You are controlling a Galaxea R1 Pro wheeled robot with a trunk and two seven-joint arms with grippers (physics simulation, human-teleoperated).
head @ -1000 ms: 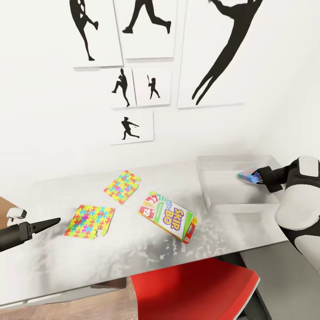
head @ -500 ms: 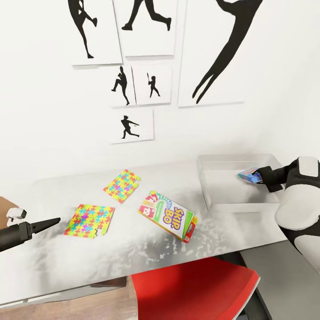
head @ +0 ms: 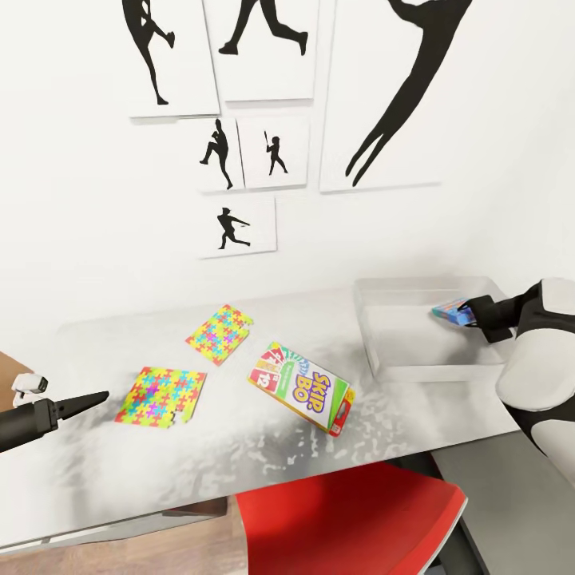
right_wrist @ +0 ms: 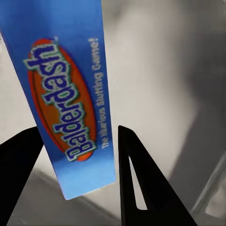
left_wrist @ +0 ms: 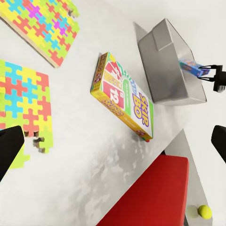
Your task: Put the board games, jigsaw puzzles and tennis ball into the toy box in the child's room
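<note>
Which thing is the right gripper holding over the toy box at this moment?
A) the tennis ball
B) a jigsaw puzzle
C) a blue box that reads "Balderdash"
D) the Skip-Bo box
C: the right gripper is shut on the blue Balderdash box, above the toy box; the Skip-Bo box lies on the table.

Black athlete silhouette pictures [head: 247, 228] hang on the white wall above a red chair [head: 351, 519].
</note>
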